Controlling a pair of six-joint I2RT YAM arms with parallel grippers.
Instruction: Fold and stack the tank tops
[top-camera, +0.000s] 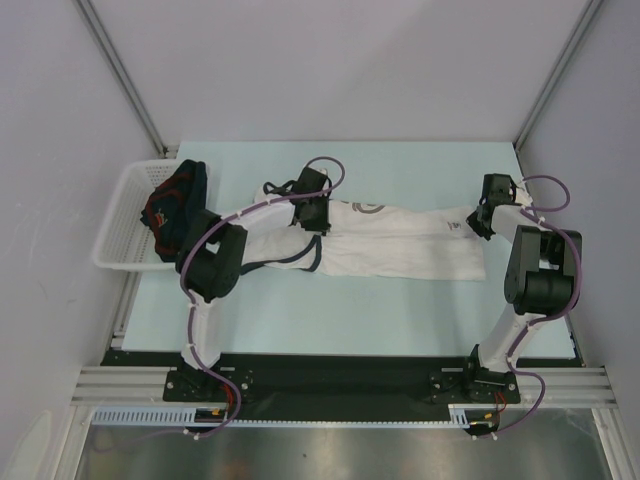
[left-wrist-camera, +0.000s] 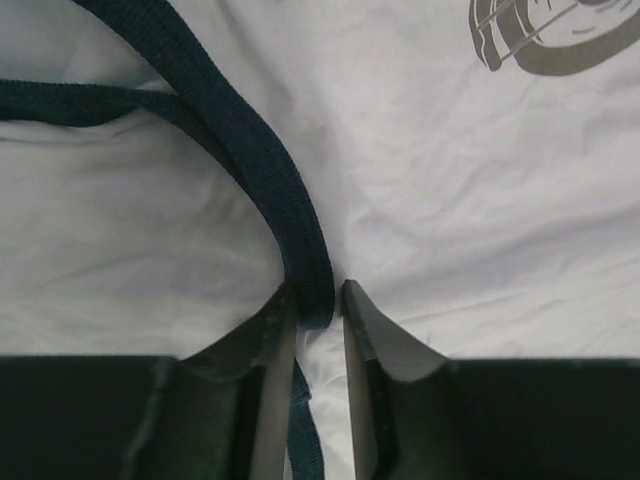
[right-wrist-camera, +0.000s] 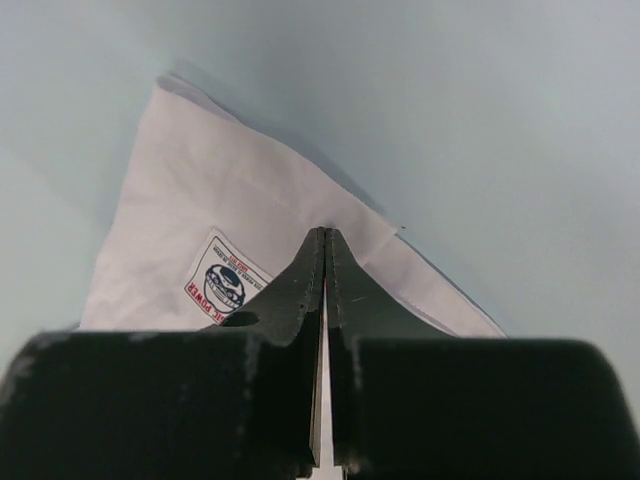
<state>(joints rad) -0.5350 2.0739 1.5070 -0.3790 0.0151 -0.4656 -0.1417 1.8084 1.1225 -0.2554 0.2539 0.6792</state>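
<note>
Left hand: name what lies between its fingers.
The dark strap of the white tank top, seen in the left wrist view.

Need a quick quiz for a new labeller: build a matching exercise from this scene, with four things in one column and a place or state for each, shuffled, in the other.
1. white cloth tank top with dark trim
2. navy cloth tank top with dark-red trim
3. left pincer
4. right pincer

A. shut, at the white top's hem end
B. heaped in the white plastic basket
C. stretched out along the table
D. straddling a dark strap

Pairs: 1-C, 2-B, 3-D, 4-A
</note>
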